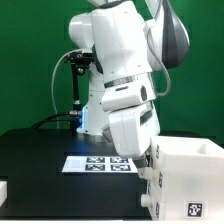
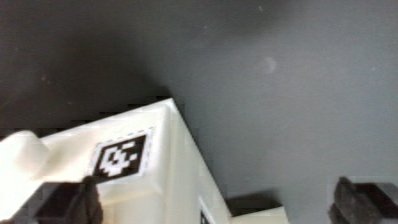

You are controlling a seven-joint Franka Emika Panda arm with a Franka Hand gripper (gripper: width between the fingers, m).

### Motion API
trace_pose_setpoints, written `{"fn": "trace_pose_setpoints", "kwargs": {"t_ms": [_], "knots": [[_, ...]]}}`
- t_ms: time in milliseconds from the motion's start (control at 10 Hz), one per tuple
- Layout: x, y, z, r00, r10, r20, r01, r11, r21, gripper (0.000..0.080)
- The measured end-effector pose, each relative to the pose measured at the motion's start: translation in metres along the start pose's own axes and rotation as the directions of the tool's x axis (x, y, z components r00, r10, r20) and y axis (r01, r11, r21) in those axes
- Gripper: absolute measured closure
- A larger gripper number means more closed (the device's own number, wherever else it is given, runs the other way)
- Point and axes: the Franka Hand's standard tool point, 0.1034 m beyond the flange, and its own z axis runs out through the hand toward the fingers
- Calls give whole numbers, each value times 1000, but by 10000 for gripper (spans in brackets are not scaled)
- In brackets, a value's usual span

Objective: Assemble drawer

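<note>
On the black tabletop (image 1: 30, 150), at the exterior view's right edge, the boxy white drawer housing (image 1: 188, 176) is sitting; I'm hovering my end effector (image 2: 210, 203) beside it, fingers (image 2: 57, 203) spread wide, gripping nothing. Marker board (image 1: 100, 163) is lying just beside it.

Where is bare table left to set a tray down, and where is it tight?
Bare black table lies on the exterior view's left, between the marker board and the table's far edge. It is crowded on the exterior view's right: the claw sits right against the housing.
</note>
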Motion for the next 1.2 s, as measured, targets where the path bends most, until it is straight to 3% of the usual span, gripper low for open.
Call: {"fn": "trace_pose_setpoints", "kwargs": {"t_ms": [200, 300, 700, 1200], "knots": [[-15, 5, -2, 1000, 6, 6, -6, 1000, 0, 151], [-24, 8, -4, 1000, 14, 10, -14, 1000, 10, 151], [-45, 20, -16, 998, 55, 18, -54, 998, -12, 151], [-45, 18, -13, 998, 56, 16, -56, 998, -5, 151]]}}
